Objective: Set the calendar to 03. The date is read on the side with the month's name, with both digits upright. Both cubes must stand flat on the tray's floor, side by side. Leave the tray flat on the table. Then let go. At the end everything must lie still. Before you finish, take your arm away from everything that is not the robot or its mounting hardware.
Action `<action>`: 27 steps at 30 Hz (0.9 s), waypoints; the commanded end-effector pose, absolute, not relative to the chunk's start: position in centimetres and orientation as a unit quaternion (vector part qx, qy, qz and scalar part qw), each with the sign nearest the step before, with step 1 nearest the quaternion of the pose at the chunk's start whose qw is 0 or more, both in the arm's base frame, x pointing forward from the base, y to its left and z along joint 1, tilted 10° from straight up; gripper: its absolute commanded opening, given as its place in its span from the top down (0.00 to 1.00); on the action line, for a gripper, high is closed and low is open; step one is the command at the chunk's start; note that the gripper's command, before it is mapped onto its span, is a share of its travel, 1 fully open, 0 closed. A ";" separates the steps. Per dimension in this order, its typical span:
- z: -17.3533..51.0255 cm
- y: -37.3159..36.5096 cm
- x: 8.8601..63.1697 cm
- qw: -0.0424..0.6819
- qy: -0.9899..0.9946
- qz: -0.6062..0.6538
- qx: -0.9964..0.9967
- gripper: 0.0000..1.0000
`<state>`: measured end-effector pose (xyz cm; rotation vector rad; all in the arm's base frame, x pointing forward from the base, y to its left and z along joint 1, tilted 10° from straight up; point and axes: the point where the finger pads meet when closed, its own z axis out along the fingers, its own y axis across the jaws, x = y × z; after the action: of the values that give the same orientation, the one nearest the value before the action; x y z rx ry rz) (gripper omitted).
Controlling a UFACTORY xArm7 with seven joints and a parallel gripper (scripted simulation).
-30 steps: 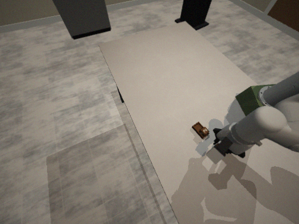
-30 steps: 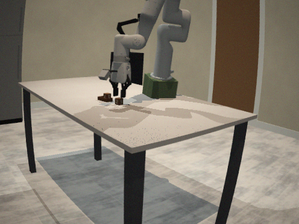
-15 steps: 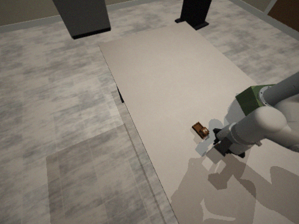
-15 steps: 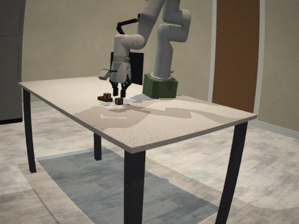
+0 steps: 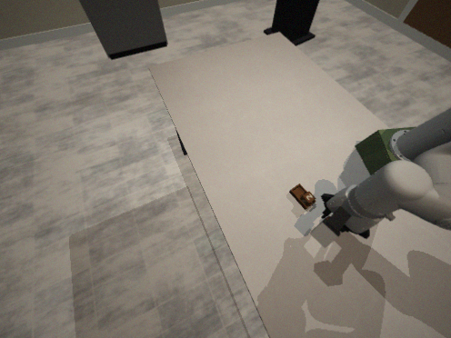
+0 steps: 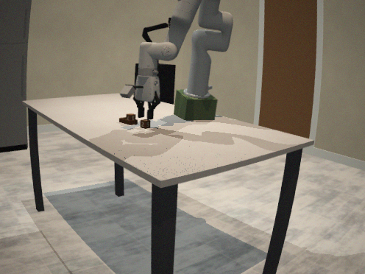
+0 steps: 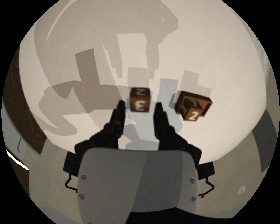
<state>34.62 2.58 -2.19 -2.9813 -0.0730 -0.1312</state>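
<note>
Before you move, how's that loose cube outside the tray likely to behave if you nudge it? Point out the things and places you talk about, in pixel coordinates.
The loose cube (image 6: 145, 124) (image 7: 140, 99) has flat faces and square edges, so it would probably slide or pivot rather than roll. It looks as tall as it is wide, so a low push seems unlikely to tip it. Its blocky form suggests it's stiff.

In the top view, the arm (image 5: 405, 181) (image 6: 185, 14) hides the loose cube (image 6: 145, 124) (image 7: 140, 100) from us, and we cannot read a month's name on the tray (image 5: 296, 190) (image 6: 125, 121) (image 7: 206, 98).
</note>
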 end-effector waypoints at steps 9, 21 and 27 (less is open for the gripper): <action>-2.1 2.6 34.7 0.078 -0.024 -0.045 -0.996 0.53; -1.0 2.4 34.6 0.078 -0.024 -0.045 -0.996 0.53; 0.8 2.1 34.5 0.078 -0.024 -0.045 -0.996 0.53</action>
<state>34.50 2.31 -0.53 -2.9748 -0.0740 -0.1435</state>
